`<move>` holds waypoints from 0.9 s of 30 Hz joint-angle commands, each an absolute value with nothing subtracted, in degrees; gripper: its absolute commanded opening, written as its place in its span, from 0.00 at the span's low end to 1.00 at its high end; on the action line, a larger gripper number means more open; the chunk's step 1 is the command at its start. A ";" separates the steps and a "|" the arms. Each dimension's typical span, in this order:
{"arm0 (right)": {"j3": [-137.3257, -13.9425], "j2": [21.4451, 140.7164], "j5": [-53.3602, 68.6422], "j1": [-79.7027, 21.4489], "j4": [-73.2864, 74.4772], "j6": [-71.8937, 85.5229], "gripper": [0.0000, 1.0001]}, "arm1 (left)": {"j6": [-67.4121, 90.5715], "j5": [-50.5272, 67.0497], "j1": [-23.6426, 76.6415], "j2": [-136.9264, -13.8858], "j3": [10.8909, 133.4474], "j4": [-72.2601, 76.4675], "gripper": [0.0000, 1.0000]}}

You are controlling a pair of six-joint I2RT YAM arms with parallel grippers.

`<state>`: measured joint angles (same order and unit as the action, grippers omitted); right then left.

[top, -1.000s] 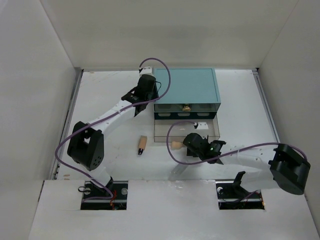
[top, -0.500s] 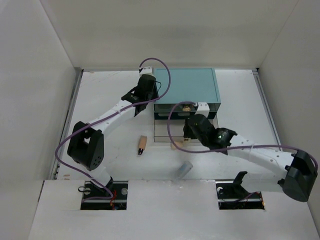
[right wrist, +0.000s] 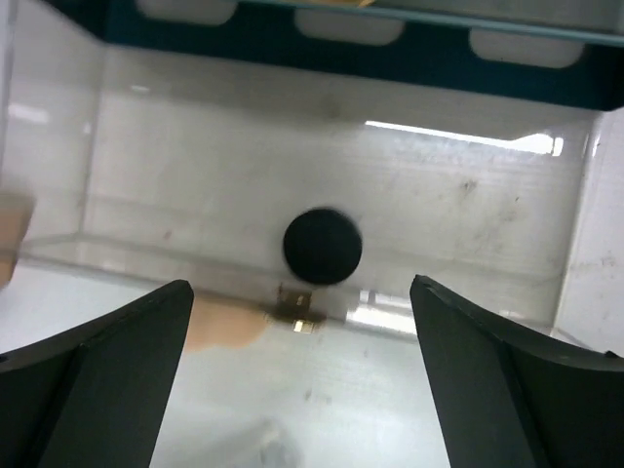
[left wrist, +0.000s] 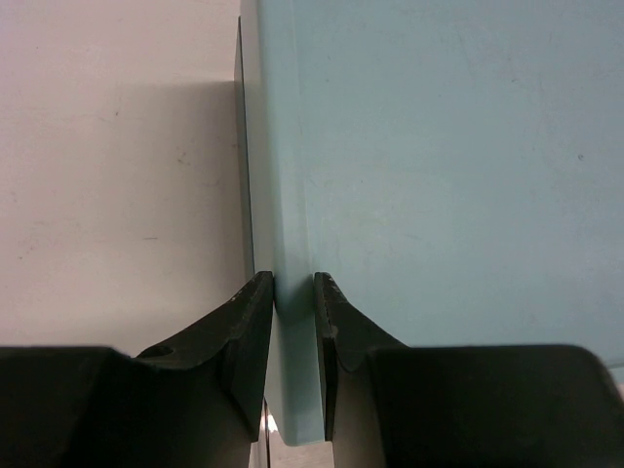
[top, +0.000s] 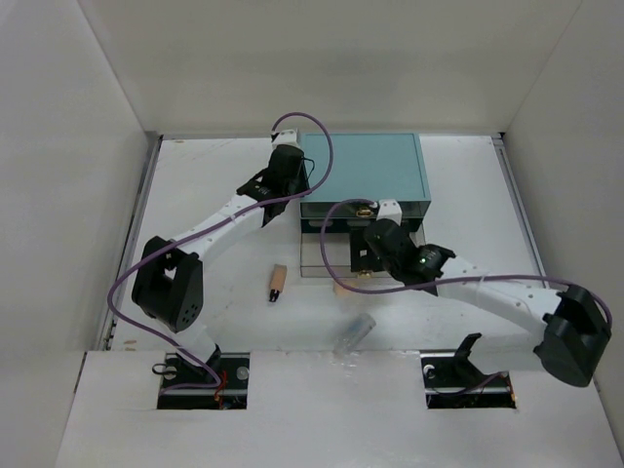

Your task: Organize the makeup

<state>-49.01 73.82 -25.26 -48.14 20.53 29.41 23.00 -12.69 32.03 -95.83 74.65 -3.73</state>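
My left gripper (top: 295, 185) (left wrist: 293, 292) is shut on the left edge of the teal box (top: 366, 166) (left wrist: 439, 146). The right gripper (top: 363, 255) (right wrist: 302, 285) hangs open over the pulled-out clear drawer (top: 411, 255) (right wrist: 468, 195). A black round jar (right wrist: 322, 246) lies on the drawer floor between the spread fingers, touching neither. The peach sponge (top: 341, 286) (right wrist: 219, 322) sits on the table just outside the drawer front. A tan tube (top: 278, 283) lies left of it. A clear tube (top: 356, 332) lies nearer the table's front edge.
The drawer front carries a small gold handle (right wrist: 297, 310). White walls close in the table on the left, back and right. The right arm's purple cable (top: 331, 244) loops over the drawer's left part.
My right gripper has moved from beside the sponge to over the drawer and opened wide; the black jar now lies in the drawer. The left arm has not moved.
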 commanded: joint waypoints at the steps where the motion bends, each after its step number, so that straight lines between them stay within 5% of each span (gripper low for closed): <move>1: -51.14 68.65 -24.53 -52.41 30.55 31.71 1.00 | 22.32 -8.79 32.83 -98.97 73.30 -11.60 0.16; 9: -53.00 66.70 -13.29 -65.86 53.69 55.70 1.00 | 22.24 -8.70 33.26 -98.96 72.95 -11.60 0.16; 22: -47.99 78.65 -9.49 -68.60 41.59 73.47 1.00 | 22.24 -8.53 33.79 -98.26 71.72 -11.60 0.16; 27: -47.90 82.78 -12.73 -67.28 38.50 75.32 0.87 | 22.24 -8.53 33.97 -98.26 71.02 -11.60 0.16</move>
<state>-47.83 81.76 -10.39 -67.92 42.74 71.83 22.98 -12.71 32.05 -95.83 74.54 -3.64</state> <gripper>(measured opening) 0.888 0.195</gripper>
